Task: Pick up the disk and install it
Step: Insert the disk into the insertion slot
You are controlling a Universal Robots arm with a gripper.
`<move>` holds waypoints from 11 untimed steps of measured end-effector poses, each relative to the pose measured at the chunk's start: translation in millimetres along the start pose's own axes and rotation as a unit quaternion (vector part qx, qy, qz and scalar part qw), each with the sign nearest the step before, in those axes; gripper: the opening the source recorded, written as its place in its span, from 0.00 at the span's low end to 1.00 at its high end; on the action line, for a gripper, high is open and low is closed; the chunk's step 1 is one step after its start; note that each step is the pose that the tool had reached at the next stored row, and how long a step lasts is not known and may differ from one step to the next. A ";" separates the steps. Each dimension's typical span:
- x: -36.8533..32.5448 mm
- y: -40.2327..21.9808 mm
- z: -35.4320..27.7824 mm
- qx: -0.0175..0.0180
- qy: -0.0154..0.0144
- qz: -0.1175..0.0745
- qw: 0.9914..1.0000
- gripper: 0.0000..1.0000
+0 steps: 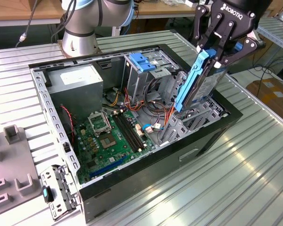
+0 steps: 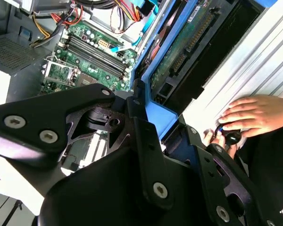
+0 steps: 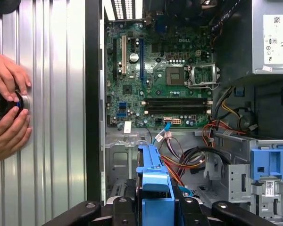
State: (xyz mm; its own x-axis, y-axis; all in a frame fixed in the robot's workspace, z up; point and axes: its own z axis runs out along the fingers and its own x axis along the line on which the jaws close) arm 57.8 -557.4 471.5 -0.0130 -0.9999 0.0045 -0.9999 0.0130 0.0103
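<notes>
The disk (image 1: 203,87) stands steeply tilted over the case (image 1: 146,179), at the case's end toward the exterior view's right. Its blue rail faces the case's middle, and its lower end dips into the grey drive bay (image 1: 188,120) there; whether it touches the bay cannot be told. The gripper (image 1: 220,59) is clenched on the disk's upper end, black fingers (image 1: 212,35) pressed against both sides. In the first wrist view the blue carrier (image 3: 155,188) sits between the fingers above the case's interior. Inside the case, the green motherboard (image 1: 115,134) lies flat on the floor. The grey power supply (image 1: 78,82) fills the far corner, and a metal cage (image 1: 144,63) with a blue top stands upright between it and the bay. Orange and black cables (image 1: 155,94) run beside the cage. The case lies open on a ribbed metal table (image 1: 236,179). Beside the case, on the table, a person's hands (image 3: 7,108) hold a small black knob (image 3: 2,101).
</notes>
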 end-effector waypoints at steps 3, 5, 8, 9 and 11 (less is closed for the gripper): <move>-0.1 -3.1 3.1 0.000 0.000 0.000 1.000 0.37; -0.1 -3.8 5.3 0.000 0.000 0.000 1.000 0.37; -0.1 -4.3 8.0 0.000 0.000 0.000 1.000 0.37; -0.1 -4.4 9.0 0.000 0.000 0.000 1.000 0.37; -0.1 -4.6 11.2 0.000 0.001 0.000 1.000 0.37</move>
State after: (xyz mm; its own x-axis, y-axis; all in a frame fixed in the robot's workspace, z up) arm 62.2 -557.4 460.3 -0.0130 -0.9999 0.0056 -0.9999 0.0130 0.0103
